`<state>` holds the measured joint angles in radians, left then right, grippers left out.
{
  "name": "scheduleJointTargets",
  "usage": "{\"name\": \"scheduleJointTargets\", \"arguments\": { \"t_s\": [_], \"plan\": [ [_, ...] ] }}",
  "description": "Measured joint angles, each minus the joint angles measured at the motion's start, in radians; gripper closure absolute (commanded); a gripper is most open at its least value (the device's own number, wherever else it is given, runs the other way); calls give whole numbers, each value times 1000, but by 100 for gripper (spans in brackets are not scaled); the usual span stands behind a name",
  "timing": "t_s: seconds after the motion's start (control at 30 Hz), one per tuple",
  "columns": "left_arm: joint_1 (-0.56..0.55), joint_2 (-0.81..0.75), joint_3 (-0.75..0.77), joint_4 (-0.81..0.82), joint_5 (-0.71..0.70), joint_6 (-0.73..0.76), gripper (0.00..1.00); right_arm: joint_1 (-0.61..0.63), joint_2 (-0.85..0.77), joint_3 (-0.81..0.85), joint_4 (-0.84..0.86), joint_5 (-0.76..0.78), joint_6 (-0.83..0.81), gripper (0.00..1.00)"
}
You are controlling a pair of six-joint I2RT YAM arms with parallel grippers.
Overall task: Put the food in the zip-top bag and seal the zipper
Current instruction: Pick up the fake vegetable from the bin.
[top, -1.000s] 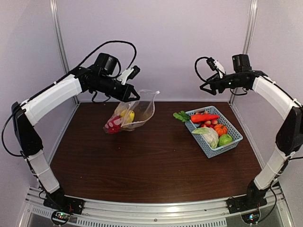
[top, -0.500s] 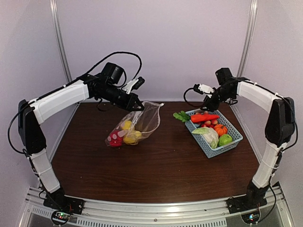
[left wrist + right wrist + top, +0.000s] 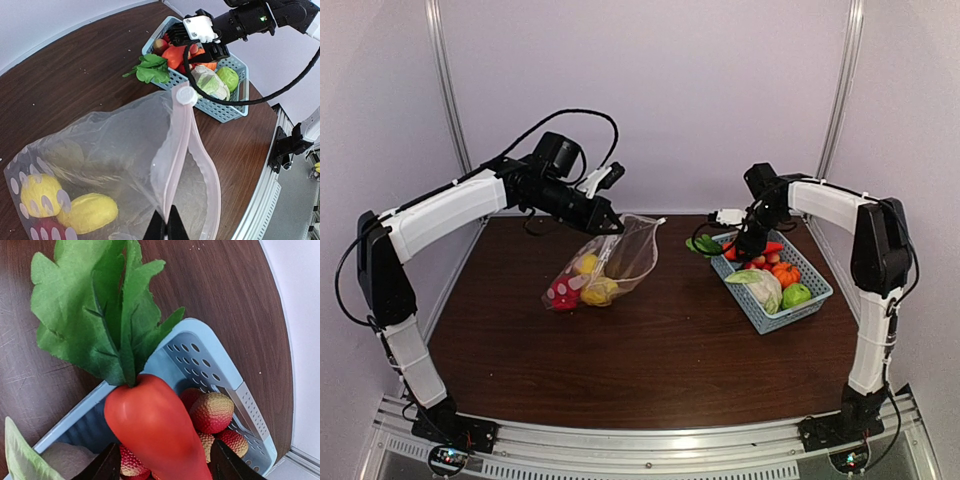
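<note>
Wrist view alone shows right claw [image 3: 165, 466] seemingly straddling carrot.

Table [image 3: 650, 350]: dark brown wood-grain top, faint sheen under soft, even light.
Back wall [image 3: 650, 90]: plain pale lilac-white, behind the table.
Side walls [image 3: 370, 120], 2: same pale tone, flanking the table.
Metal uprights [image 3: 846, 50], 2: at the table's rear corners.
Aluminium rail [image 3: 650, 447]: along the table's near edge.

carrot: tip cut off at bottom edge | cabbage [image 3: 17, 455]: mostly out of frame
</note>
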<state>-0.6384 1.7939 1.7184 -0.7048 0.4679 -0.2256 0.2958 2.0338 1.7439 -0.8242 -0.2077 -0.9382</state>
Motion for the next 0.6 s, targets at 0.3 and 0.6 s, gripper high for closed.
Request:
{"name": "scheduleJointTargets", "arguments": {
  "t_s": [0.3, 0.6],
  "plan": [
    [0, -2, 0, 0, 0, -2, 100, 14, 36, 18, 6, 63, -8, 40],
    [0, -2, 0, 0, 0, -3, 100, 26, 47, 18, 54, 106, 2, 52]
  ]
}}
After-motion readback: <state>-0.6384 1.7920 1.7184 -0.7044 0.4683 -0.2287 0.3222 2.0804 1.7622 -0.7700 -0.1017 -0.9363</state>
